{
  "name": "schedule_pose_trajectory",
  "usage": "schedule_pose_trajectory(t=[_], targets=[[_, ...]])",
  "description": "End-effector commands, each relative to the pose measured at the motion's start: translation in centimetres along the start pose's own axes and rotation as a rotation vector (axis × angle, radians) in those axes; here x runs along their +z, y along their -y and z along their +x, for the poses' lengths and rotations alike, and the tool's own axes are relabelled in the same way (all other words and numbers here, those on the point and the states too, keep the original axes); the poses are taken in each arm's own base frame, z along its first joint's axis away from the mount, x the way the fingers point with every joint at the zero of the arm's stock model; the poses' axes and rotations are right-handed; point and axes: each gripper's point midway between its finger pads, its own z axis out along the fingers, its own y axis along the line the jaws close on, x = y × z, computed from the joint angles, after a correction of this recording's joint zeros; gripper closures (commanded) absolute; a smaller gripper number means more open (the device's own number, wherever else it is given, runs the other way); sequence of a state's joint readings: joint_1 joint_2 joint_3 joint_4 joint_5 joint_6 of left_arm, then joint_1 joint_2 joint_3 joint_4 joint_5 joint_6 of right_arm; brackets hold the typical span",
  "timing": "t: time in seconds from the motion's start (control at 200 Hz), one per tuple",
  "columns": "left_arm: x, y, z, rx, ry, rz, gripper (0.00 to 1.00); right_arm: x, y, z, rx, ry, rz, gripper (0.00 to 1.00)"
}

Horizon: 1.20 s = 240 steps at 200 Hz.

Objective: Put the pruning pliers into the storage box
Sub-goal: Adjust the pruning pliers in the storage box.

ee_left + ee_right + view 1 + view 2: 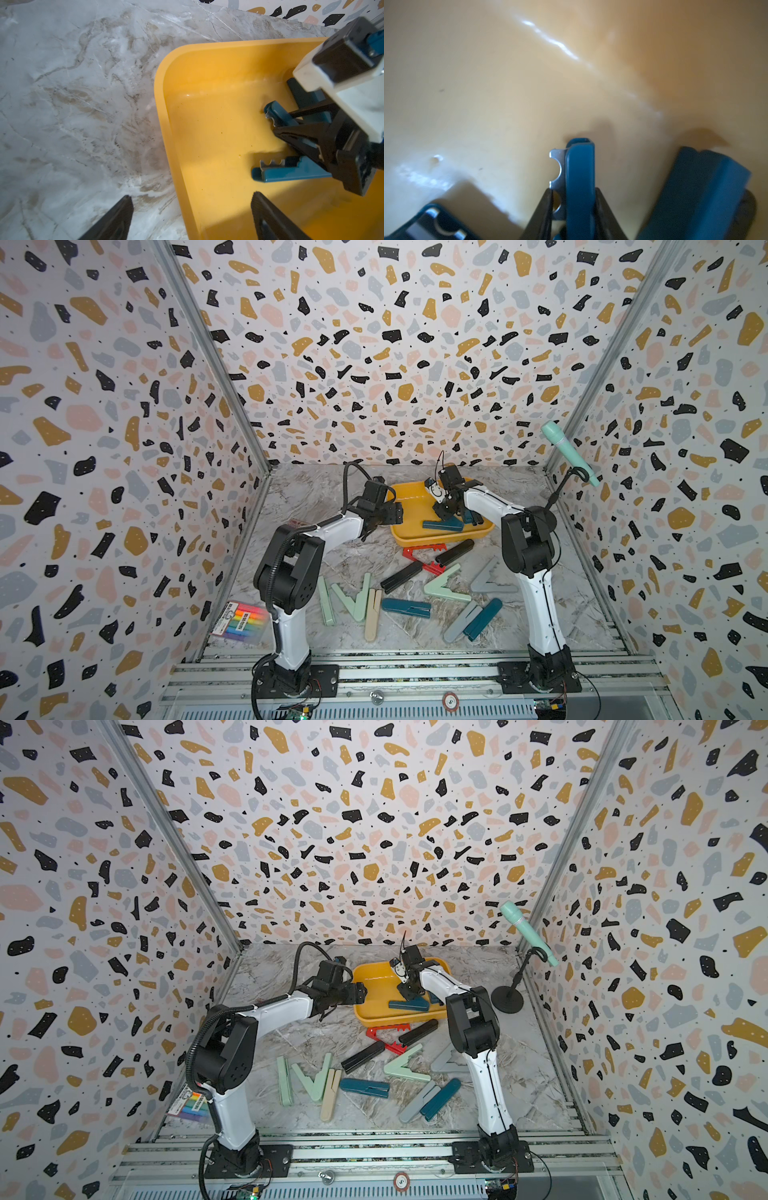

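On the worktop [415,639], loose pliers [406,608] lie scattered, long axes every way, several spread into a V. Beyond, the left tool [192,195] gapes over the box [440,539] rim, grasping nothing. Inside the box, the right tool [574,193] clenches one arm of teal pliers [291,172] opened in a V, toothed tips pointing leftward, lower arm along the near wall.
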<state>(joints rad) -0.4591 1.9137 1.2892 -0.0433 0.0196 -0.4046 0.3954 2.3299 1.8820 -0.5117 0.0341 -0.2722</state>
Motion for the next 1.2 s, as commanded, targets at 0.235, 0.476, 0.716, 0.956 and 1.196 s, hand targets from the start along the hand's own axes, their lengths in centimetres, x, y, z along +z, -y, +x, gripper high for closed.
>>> schedule_pose_trajectory(t=[0.235, 0.476, 0.716, 0.956, 1.196], targets=[[-1.1, 0.2, -1.8, -0.007, 0.055, 0.0, 0.12, 0.0, 4.3, -1.4, 0.349, 0.071, -0.017, 0.82], [-1.5, 0.1, -1.7, -0.011, 0.062, -0.002, 0.13, -1.7, 4.7, -3.1, 0.422, 0.139, -0.08, 0.54], [-2.5, 0.0, -1.7, -0.011, 0.08, -0.006, 0.13, -3.1, 3.9, -2.0, 0.417, 0.154, -0.213, 0.33], [-2.8, -0.2, -1.5, -0.012, 0.082, -0.007, 0.13, -2.8, 2.3, -0.4, 0.376, 0.111, -0.263, 0.24], [-2.9, -0.2, -1.3, -0.018, 0.083, -0.008, 0.13, -4.9, 2.4, -2.2, 0.364, 0.171, -0.287, 0.19]])
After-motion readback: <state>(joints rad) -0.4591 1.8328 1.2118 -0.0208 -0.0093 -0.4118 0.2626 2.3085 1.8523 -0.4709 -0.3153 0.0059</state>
